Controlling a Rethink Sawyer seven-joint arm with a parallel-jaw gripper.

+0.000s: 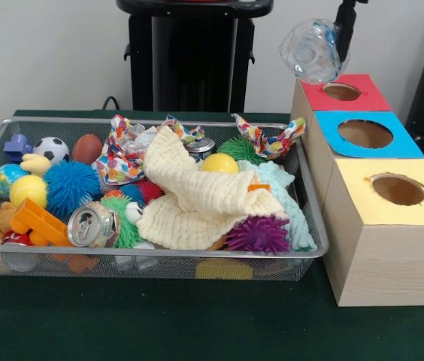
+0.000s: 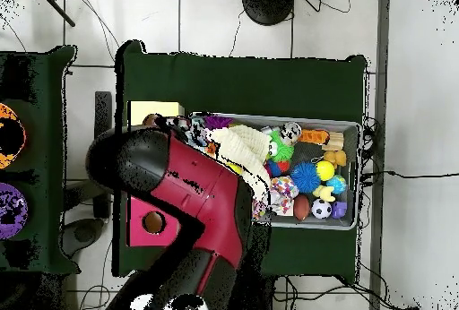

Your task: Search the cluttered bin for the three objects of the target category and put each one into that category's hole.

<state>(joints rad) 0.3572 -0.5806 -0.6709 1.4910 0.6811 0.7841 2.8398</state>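
A crushed clear plastic bottle (image 1: 311,51) with a bluish label hangs in the air high up near the bin's edge, beside the blue- and yellow-topped boxes. My gripper (image 1: 338,45) comes down at the top right and is shut on the bottle's right side. The wire mesh bin (image 1: 62,121) lies to the left, full of toys. No other clear bottle shows plainly among them. In the overhead view my arm (image 2: 193,208) covers the gripper, the bottle and the blue box. The bin (image 2: 358,172) shows to the arm's right.
The red-topped box's hole (image 1: 341,92) and the yellow-topped box's hole (image 1: 398,189) flank the blue one. In the bin lie a silver can (image 1: 92,224), a second can (image 1: 199,147), a blue spiky ball (image 1: 71,186), a purple one (image 1: 257,233) and a yellow cloth (image 1: 197,197).
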